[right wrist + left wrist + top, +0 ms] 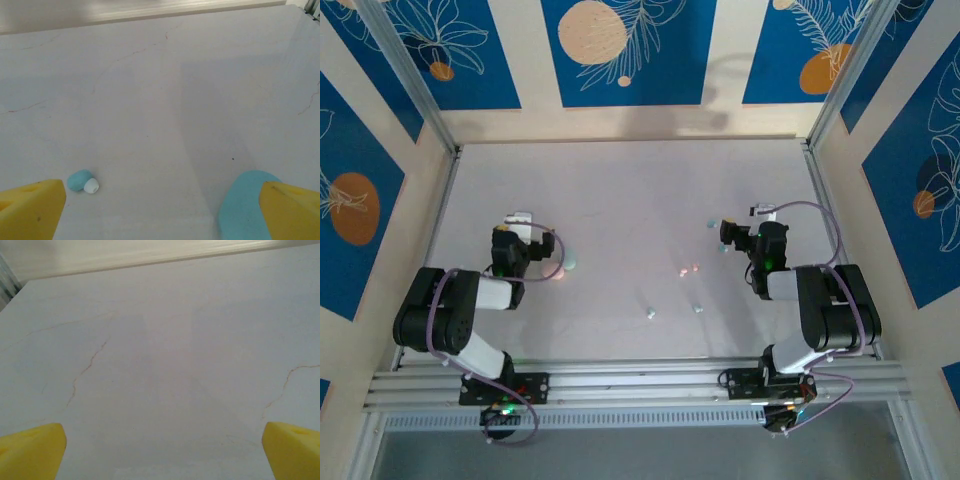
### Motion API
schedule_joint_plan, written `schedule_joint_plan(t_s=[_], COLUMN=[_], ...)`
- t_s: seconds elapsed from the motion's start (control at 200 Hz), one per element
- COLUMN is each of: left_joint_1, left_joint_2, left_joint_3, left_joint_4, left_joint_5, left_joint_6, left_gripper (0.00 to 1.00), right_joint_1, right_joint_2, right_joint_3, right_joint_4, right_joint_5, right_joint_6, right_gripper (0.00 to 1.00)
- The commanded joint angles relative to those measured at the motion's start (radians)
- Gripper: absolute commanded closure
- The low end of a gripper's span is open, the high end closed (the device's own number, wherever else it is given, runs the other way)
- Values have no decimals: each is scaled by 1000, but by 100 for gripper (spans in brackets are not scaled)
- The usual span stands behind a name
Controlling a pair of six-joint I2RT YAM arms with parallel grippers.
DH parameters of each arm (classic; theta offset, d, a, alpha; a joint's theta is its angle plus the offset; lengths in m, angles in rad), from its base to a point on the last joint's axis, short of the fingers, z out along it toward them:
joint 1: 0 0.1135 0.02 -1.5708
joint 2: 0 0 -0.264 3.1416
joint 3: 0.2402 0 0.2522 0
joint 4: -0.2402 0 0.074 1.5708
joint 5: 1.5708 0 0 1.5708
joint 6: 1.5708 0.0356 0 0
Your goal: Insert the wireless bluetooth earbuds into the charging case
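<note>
White tabletop [620, 190] runs to blue-patterned walls [620, 50] on the far, left and right sides, with a metal rail [640, 380] along the near edge. Its far half is bare and gives the widest open room.

Both arms sit near the side edges: the left arm [460, 310] by the left wall, the right arm [825, 305] by the right wall, well apart.

The left gripper [164, 432] has its 2 yellow fingers [30, 450] spread wide over bare table, gripping nothing. The right gripper [162, 192] is spread just as wide and also holds nothing.

A teal case [242, 205] lies flat, just beside the right gripper's right finger [292, 210]. A pale case [570, 262] lies beside the left arm's wrist.

One teal earbud [82, 181] lies just ahead of the right gripper's left finger [30, 210]. Its long axis runs across the right wrist view, with the white tip pointing right and a little toward the near side.

In the middle of the table, 2 pale earbuds [650, 312] lie nearer the rail and 2 pink earbuds [688, 270] lie close together a little farther back.
</note>
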Motion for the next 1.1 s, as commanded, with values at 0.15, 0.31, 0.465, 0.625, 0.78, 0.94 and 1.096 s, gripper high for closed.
schedule_joint_plan(t_s=[0.15,0.31,0.465,0.625,0.78,0.94,1.096], left_joint_1=[6,6,8,9,9,8,9], left_joint_2=[5,5,6,5,5,-38,-256], left_joint_3=[14,14,16,15,13,-40,-17], left_joint_4=[2,2,-2,-1,2,73,-195], left_joint_5=[25,25,29,32,31,14,-52], left_joint_6=[15,15,14,13,14,6,-44], left_gripper=[0,0,0,0,0,0,0], right_joint_1=[3,-21,-16,-16,-14,-2,3], right_joint_2=[1,-4,-1,-1,-1,-21,-163], right_joint_3=[-2,-1,2,1,6,14,105], right_joint_4=[34,24,23,23,18,-8,-319], right_joint_5=[22,-28,-22,-22,-62,-77,-63], right_joint_6=[5,17,13,13,-5,-28,12], right_gripper=[1,1,1,1,1,1,1])
